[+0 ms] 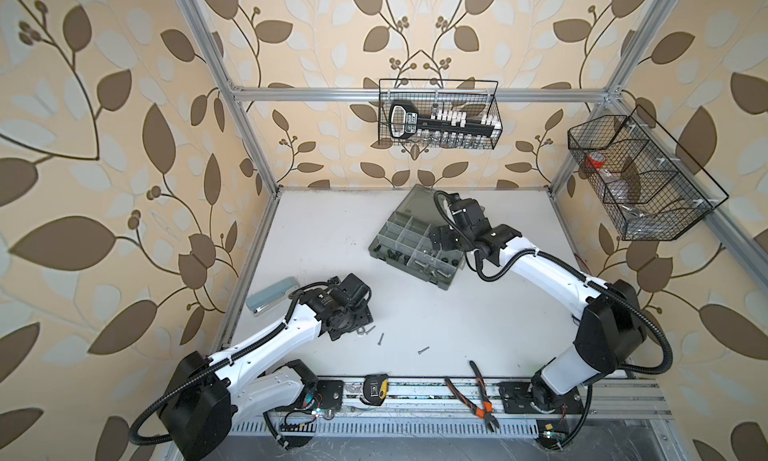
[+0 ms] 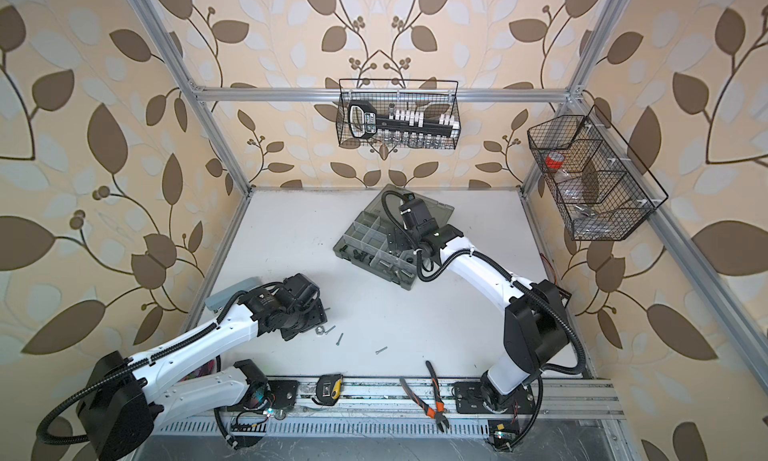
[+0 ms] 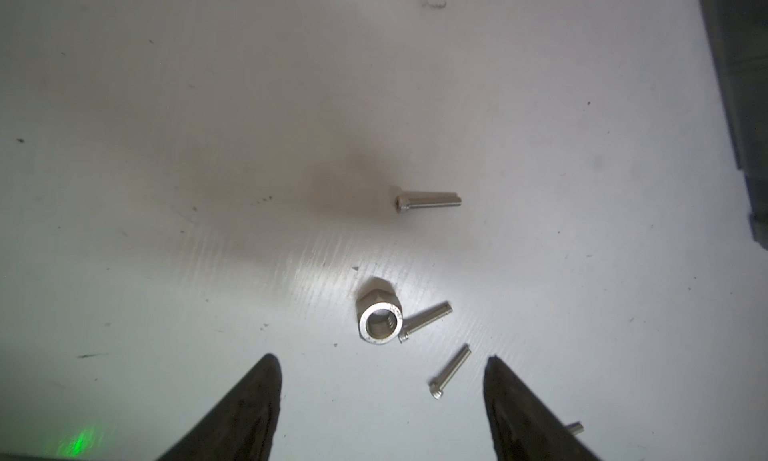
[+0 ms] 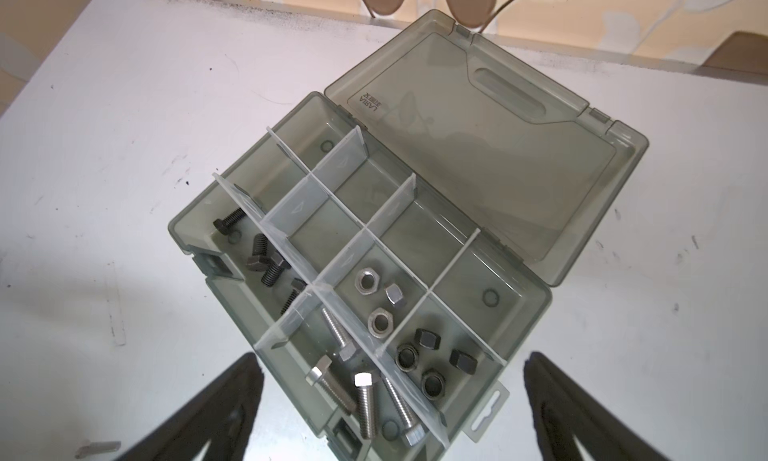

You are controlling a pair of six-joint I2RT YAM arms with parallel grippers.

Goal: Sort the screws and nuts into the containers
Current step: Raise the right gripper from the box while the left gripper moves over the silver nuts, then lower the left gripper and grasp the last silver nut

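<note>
On the white table a silver nut (image 3: 380, 319) lies with a thin screw (image 3: 428, 317) touching it. A second thin screw (image 3: 451, 371) lies between the open fingers of my left gripper (image 3: 382, 369), close to one finger, and a third (image 3: 428, 200) lies farther off. In both top views this gripper (image 1: 351, 319) is low over that cluster, and the nut (image 2: 320, 329) shows beside it. My right gripper (image 4: 392, 365) hangs open and empty above the open grey organiser box (image 4: 528, 313). Its containers hold black bolts (image 4: 259, 261), silver bolts (image 4: 365, 400), silver nuts (image 4: 368, 282) and black nuts (image 4: 432, 382).
Orange-handled pliers (image 1: 478, 396) and a tape measure (image 1: 376, 390) lie on the front rail. A blue-grey case (image 1: 272, 295) sits at the table's left edge. Black wire baskets hang on the back wall (image 1: 438, 114) and right wall (image 1: 640, 180). The box lid (image 1: 415, 201) lies open toward the back.
</note>
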